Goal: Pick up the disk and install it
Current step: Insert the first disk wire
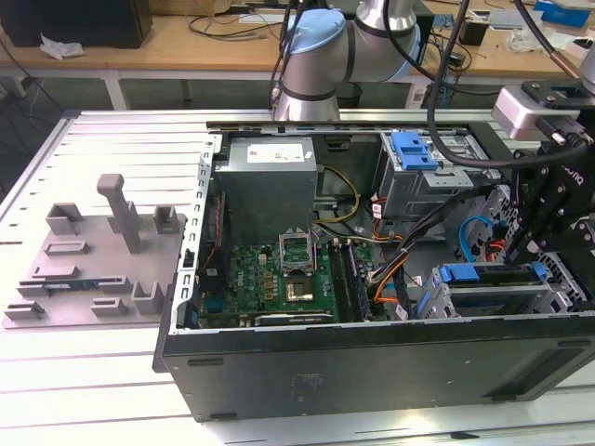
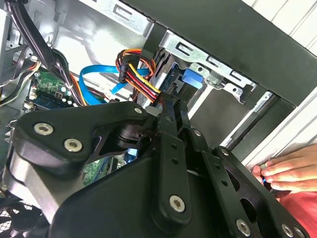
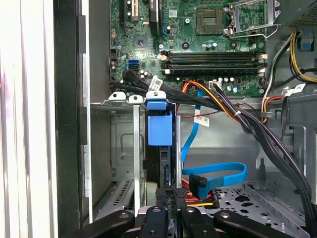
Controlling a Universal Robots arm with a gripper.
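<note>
Gripper (image 3: 171, 194): black, right up against the lens in both wrist views, and it's poised at the near end of the disk.
Jaws: clamped, nearly shut.
Disk (image 3: 159, 130): standing on edge in the metal drive cage (image 3: 124, 148), blue carrier tab at its far end.
Cables: flat blue cable (image 3: 218, 172) loops just beside the cage, and a red-and-yellow plug (image 3: 200, 197) sits near the gripper.
Motherboard (image 3: 198, 39): green, beyond the cage.
Case (image 1: 372, 362): lying open on the slatted table (image 1: 93, 390), with the cage in its near corner at the exterior view's right.
Hand (image 2: 290, 171): a person's, by the case's outer wall.
</note>
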